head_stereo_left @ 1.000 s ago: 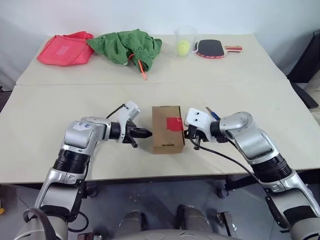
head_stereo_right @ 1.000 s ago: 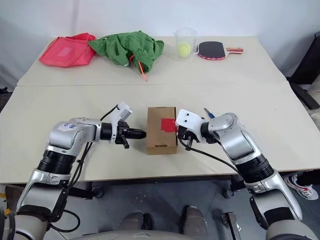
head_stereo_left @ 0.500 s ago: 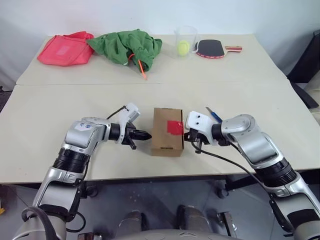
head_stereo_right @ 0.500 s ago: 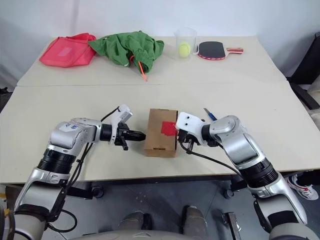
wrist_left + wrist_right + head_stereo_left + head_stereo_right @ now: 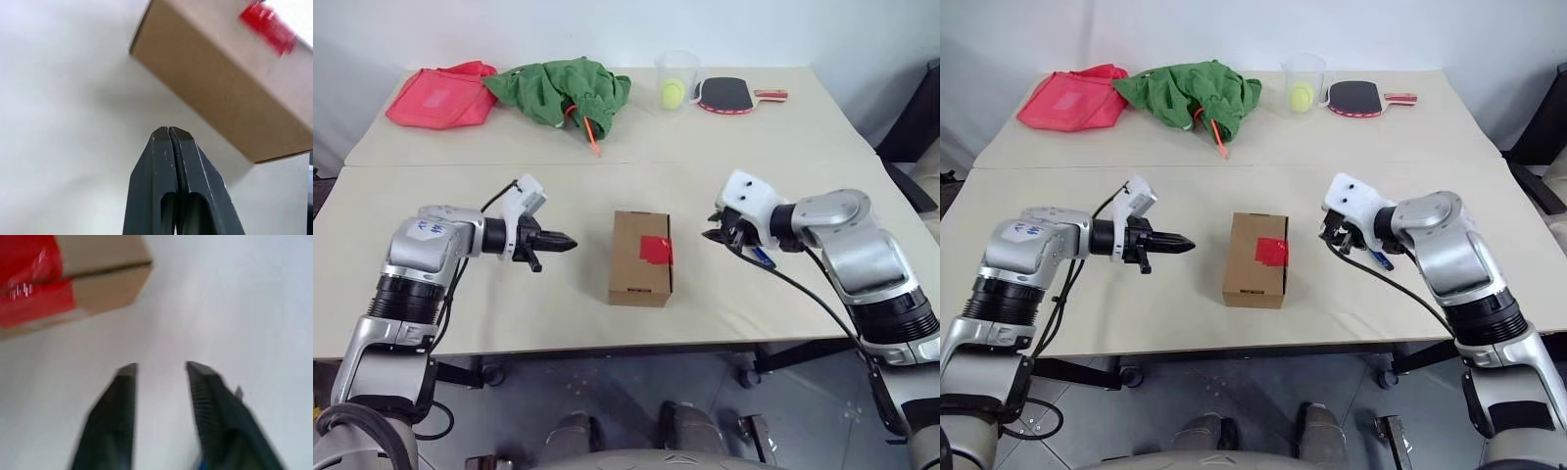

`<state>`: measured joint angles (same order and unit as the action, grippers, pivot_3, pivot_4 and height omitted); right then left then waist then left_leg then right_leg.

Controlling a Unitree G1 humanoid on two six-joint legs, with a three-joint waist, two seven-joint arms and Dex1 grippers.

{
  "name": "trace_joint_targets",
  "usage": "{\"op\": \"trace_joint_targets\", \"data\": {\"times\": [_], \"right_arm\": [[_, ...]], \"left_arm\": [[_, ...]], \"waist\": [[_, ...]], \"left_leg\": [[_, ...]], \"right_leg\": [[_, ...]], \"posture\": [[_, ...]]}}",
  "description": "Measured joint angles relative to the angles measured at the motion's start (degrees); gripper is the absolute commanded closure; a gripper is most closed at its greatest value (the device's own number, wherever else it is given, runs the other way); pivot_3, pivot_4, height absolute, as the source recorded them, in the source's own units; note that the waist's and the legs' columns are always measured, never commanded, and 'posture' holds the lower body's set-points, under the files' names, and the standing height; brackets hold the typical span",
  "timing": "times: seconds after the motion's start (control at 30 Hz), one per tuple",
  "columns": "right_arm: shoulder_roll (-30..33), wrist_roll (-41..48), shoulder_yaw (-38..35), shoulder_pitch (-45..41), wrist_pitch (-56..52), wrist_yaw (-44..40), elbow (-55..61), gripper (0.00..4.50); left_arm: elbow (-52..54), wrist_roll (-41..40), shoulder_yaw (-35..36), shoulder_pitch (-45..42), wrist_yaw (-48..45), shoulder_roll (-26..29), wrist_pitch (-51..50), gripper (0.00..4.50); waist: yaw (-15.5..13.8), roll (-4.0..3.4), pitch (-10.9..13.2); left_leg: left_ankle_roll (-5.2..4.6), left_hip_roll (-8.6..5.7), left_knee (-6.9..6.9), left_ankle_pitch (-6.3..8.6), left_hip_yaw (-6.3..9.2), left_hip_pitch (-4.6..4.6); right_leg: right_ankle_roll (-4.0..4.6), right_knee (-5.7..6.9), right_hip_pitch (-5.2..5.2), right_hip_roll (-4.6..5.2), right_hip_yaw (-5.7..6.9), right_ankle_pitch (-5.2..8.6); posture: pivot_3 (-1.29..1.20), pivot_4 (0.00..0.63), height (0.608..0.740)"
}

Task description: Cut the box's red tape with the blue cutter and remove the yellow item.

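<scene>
The brown cardboard box (image 5: 639,274) lies closed in the middle of the near table, with the red tape (image 5: 657,250) over its right top edge. My left gripper (image 5: 569,242) hovers left of the box, apart from it, its fingers pressed shut and empty. To the box's right, clear of it, my right gripper (image 5: 711,235) hovers open with nothing between its fingers (image 5: 124,382). The blue cutter (image 5: 1383,261) lies on the table just under and behind the right gripper, partly covered by it. The yellow item is in the clear cup.
Along the far table edge lie a pink-red bag (image 5: 440,98), a green cloth (image 5: 563,86) with an orange stick (image 5: 593,139), a clear cup (image 5: 675,73) holding a yellow-green ball, and a paddle (image 5: 727,95).
Both grippers have drawn away from the box's sides, outward and upward. The right gripper has opened. The box stays on the table.
</scene>
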<state>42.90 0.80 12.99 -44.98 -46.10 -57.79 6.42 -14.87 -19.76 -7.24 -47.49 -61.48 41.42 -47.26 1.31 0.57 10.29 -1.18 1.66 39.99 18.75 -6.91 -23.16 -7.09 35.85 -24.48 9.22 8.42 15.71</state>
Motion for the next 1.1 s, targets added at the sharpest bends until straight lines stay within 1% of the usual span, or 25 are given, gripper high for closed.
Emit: {"op": "trace_joint_targets", "data": {"times": [0.13, 0.17, 0.2, 0.23, 0.27, 0.3, 0.43, 0.57, 0.63, 0.67, 0.77, 0.87, 0.9, 0.93, 1.03, 1.1], "right_arm": [[0.1, 4.7, -2.8, -1.3, -12.8, 0.3, 7.0, 0.56], [0.1, 5.8, -3.8, -2.0, -15.8, 0.9, 8.6, 0.19], [0.1, 6.7, -5.1, -2.3, -18.4, 1.7, 10.1, 0.0], [0.1, 7.5, -6.0, -2.3, -20.5, 2.5, 11.5, 0.0], [0.2, 8.2, -6.4, -2.1, -22.1, 3.1, 12.7, 0.0], [0.3, 8.9, -6.7, -1.7, -23.5, 3.8, 13.9, 0.0], [0.0, 11.7, -7.2, -0.5, -29.3, 7.0, 18.2, 0.0], [-5.6, 12.8, -9.1, -1.2, -40.1, 13.4, 21.3, 0.0], [-7.7, 13.3, -9.1, -1.8, -43.5, 15.8, 21.8, 0.0], [-8.4, 13.6, -9.2, -1.9, -44.6, 17.0, 22.0, 0.0], [-11.9, 14.0, -9.6, -1.9, -46.1, 22.1, 21.9, 0.0], [-13.6, 15.2, -10.6, -1.9, -46.1, 25.7, 21.9, 0.0], [-13.8, 15.6, -11.3, -1.9, -46.1, 26.7, 22.0, 0.0], [-13.8, 16.2, -11.7, -1.9, -46.1, 27.6, 22.0, 0.0], [-13.8, 17.9, -13.1, -1.5, -46.1, 30.1, 22.6, 0.0], [-13.5, 19.1, -13.5, -0.9, -46.1, 31.4, 22.8, 0.0]], "left_arm": [[-2.5, 0.2, 0.0, -3.4, -3.0, -0.9, 6.3, 4.5], [-2.8, 0.2, 0.0, -4.4, -3.7, -1.4, 7.4, 4.31], [-3.3, 0.2, -0.1, -5.2, -4.4, -1.9, 8.2, 4.1], [-4.0, 0.2, -0.1, -5.9, -4.6, -2.5, 8.6, 3.93], [-4.2, 0.3, -0.1, -6.2, -4.7, -2.9, 8.9, 3.6], [-4.7, 0.3, -0.1, -6.4, -4.7, -3.5, 9.3, 3.37], [-6.5, 1.1, -0.1, -7.4, -4.8, -5.4, 12.1, 2.1], [-6.3, 2.2, -2.3, -7.5, -8.9, -5.8, 16.0, 0.83], [-6.4, 2.3, -3.5, -7.8, -11.1, -6.9, 16.8, 0.24], [-6.7, 2.5, -4.3, -8.2, -12.1, -7.3, 17.2, 0.02], [-12.6, 4.8, -6.7, -12.6, -15.0, -9.1, 18.6, 0.02], [-17.8, 6.6, -8.0, -16.1, -16.8, -11.5, 19.3, 0.62], [-19.1, 6.7, -8.0, -16.7, -16.8, -12.1, 19.2, 0.45], [-20.4, 6.8, -8.0, -17.1, -16.9, -12.5, 19.0, 0.39], [-22.3, 7.2, -8.0, -17.6, -17.5, -12.8, 18.1, 0.39], [-22.4, 8.0, -8.0, -17.6, -17.6, -12.8, 18.1, 0.75]], "waist": [[-0.3, 0.0, 0.0], [-0.4, 0.0, 0.0], [-0.5, 0.0, 0.0], [-0.7, 0.0, 0.0], [-0.9, 0.0, 0.0], [-1.0, 0.0, 0.0], [-1.2, 0.0, 0.0], [-1.1, 0.0, 0.0], [-1.1, 0.0, 0.0], [-1.1, 0.0, 0.0], [-1.4, 0.0, 0.0], [-1.2, 0.0, 0.0], [-1.2, 0.0, 0.0], [-1.1, 0.0, 0.0], [-0.9, 0.0, 0.0], [-0.8, 0.0, 0.0]], "left_leg": [[0.0, 0.0, 0.03, 0.0, -0.01, -0.04], [0.0, 0.0, 0.04, 0.0, -0.01, -0.04], [0.0, -0.01, 0.04, 0.0, -0.01, -0.04], [0.0, -0.01, 0.04, 0.0, -0.02, -0.03], [0.0, -0.01, 0.03, 0.0, -0.03, -0.03], [0.0, -0.01, 0.04, 0.0, -0.03, -0.03], [-0.01, -0.02, 0.04, 0.0, -0.04, -0.04], [-0.01, -0.01, 0.04, 0.0, -0.05, -0.04], [-0.01, -0.01, 0.05, 0.0, -0.06, -0.05], [-0.01, -0.01, 0.05, 0.0, -0.06, -0.06], [-0.02, -0.06, 0.07, 0.0, -0.05, -0.09], [-0.02, -0.05, 0.04, 0.0, -0.06, -0.1], [-0.02, -0.04, 0.01, 0.0, -0.06, -0.1], [-0.02, -0.04, 0.0, 0.0, -0.05, -0.1], [-0.02, -0.03, -0.04, 0.0, -0.06, -0.1], [-0.02, -0.03, -0.04, 0.0, -0.05, -0.1]], "right_leg": [[0.0, 0.0, -0.02, 0.0, 0.0, 0.0], [0.0, 0.0, -0.01, 0.0, 0.0, 0.0], [0.0, 0.0, -0.01, 0.0, 0.0, 0.0], [0.0, 0.0, -0.01, 0.0, 0.0, 0.0], [0.0, 0.0, -0.01, 0.0, 0.0, 0.0], [0.0, 0.0, -0.01, 0.0, 0.0, 0.0], [0.0, -0.01, -0.02, 0.0, 0.0, 0.0], [0.0, 0.02, -0.03, -0.01, 0.0, 0.0], [0.0, 0.02, -0.04, -0.01, 0.0, 0.0], [0.0, 0.02, -0.04, -0.01, 0.0, 0.0], [0.0, 0.0, -0.03, 0.0, 0.01, 0.0], [0.0, -0.02, -0.05, -0.01, 0.01, 0.0], [0.0, -0.02, -0.07, -0.01, 0.01, 0.0], [0.0, -0.01, -0.08, -0.01, 0.01, 0.0], [0.0, -0.01, -0.12, -0.01, 0.01, 0.0], [0.0, -0.01, -0.12, -0.02, 0.01, 0.0]], "posture": [[0.0, 0.15, 0.74], [0.0, 0.15, 0.74], [0.0, 0.15, 0.74], [0.0, 0.15, 0.74], [0.0, 0.15, 0.74], [0.0, 0.15, 0.74], [0.0, 0.15, 0.74], [0.0, 0.15, 0.74], [0.0, 0.15, 0.74], [0.0, 0.15, 0.74], [0.0, 0.15, 0.74], [0.0, 0.15, 0.74], [0.0, 0.15, 0.74], [0.0, 0.15, 0.74], [0.0, 0.15, 0.74], [0.0, 0.15, 0.74]]}}
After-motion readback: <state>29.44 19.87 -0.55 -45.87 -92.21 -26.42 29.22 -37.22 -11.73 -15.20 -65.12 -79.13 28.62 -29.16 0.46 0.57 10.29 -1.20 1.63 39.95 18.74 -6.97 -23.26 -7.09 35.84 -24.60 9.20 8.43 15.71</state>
